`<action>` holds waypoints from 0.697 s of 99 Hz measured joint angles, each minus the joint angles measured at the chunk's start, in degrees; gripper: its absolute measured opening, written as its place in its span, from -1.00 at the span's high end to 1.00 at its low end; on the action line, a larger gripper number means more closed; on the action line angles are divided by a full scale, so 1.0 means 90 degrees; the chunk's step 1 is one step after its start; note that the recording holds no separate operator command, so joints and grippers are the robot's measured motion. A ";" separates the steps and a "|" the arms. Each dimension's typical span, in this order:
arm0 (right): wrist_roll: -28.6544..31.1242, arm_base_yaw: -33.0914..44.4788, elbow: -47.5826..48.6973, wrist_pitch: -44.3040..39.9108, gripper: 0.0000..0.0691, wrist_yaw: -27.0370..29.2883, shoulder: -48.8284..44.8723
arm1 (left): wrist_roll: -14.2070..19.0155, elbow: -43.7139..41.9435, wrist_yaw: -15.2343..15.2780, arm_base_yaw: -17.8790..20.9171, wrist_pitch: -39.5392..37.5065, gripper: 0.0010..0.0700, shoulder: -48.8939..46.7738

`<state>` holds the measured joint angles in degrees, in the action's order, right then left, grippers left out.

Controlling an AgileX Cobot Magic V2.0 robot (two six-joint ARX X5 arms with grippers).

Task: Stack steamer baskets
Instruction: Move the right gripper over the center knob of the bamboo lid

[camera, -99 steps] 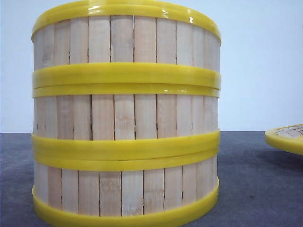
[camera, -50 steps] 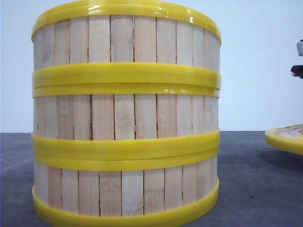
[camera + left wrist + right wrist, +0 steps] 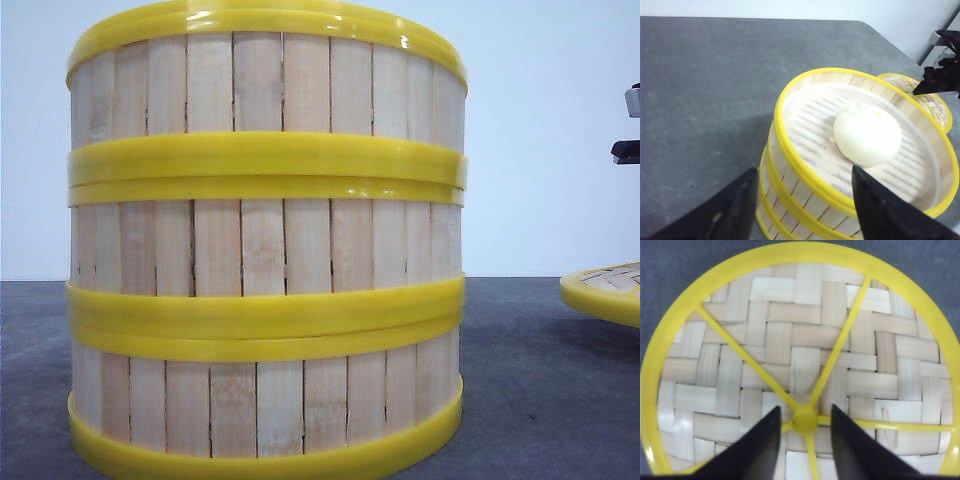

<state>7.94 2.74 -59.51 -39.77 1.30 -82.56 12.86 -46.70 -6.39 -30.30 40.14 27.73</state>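
Beside the 3 stacked steamer baskets (image 3: 265,250) (bun (image 3: 867,134) inside), a lid (image 3: 800,360) lies under the parted right gripper (image 3: 804,427); left gripper (image 3: 800,200) spread too.

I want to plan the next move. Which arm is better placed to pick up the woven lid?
The right. Its gripper hangs open directly over the lid, straddling its centre knob. The left gripper is open beside the stacked steamer baskets.

The steamer baskets (image 3: 265,240) have pale wooden slats and yellow bands; the lid (image 3: 800,360) is pale basket-weave with yellow spokes; the table (image 3: 705,90) is dark grey.
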 joint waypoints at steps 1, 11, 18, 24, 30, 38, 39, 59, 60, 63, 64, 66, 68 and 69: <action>0.0000 0.0000 0.0000 0.0000 0.54 0.0000 0.0000 | 0.0000 0.0000 0.0000 0.0000 0.0000 0.00 0.0000; 0.0005 0.0000 0.0000 -0.0019 0.63 0.0000 0.0000 | 0.0000 0.0000 0.0000 0.0000 0.0000 0.00 0.0000; 0.0007 0.0000 0.0000 -0.0036 0.67 0.0002 0.0000 | 0.0000 0.0000 0.0000 0.0000 0.0000 0.00 0.0000; 0.0010 0.0000 0.0000 -0.0051 0.76 -0.0002 0.0000 | 0.0000 0.0000 0.0000 0.0000 -0.0002 0.00 0.0000; 0.0010 0.0000 0.0000 -0.0063 0.81 0.0002 0.0000 | 0.0000 0.0000 0.0000 0.0000 -0.0002 0.00 0.0000; 0.0010 0.0000 -0.0002 -0.0075 0.84 0.0010 0.0000 | 0.0000 0.0000 0.0000 0.0000 -0.0002 0.00 0.0000; 0.0012 0.0000 -0.0002 -0.0075 0.84 0.0010 0.0000 | 0.0000 0.0000 0.0000 0.0000 -0.0002 0.00 0.0000; 0.0032 0.0000 -0.0002 -0.0070 0.84 0.0010 0.0000 | 0.0000 0.0000 0.0000 0.0000 -0.0192 0.00 0.0002; 0.0032 0.0000 -0.0002 -0.0070 0.84 0.0010 0.0000 | 0.0000 0.0000 0.0000 0.0000 -0.0204 0.00 0.0002; 0.0032 0.0000 -0.0002 -0.0073 0.84 0.0010 0.0005 | 0.0000 0.0000 0.0000 0.0000 -0.0226 0.00 0.0000; 0.0034 0.0000 -0.0005 -0.0073 0.84 0.0007 0.0005 | 0.0000 0.0000 0.0000 0.0000 -0.0226 0.00 0.0000; 0.0034 0.0000 -0.0010 -0.0080 0.84 0.0005 0.0005 | 0.0000 0.0000 0.0000 0.0000 -0.0223 0.00 0.0000; 0.0034 0.0000 -0.0032 -0.0109 0.84 0.0000 0.0005 | -0.0002 0.0000 0.0000 0.0000 -0.0219 0.00 0.0000; 0.0034 0.0000 -0.0044 -0.0134 0.84 -0.0002 0.0007 | -0.0002 0.0000 0.0000 0.0000 -0.0211 0.00 0.0000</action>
<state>8.25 2.74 -59.90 -40.97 1.28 -82.50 12.84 -46.70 -6.39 -30.30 38.24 27.73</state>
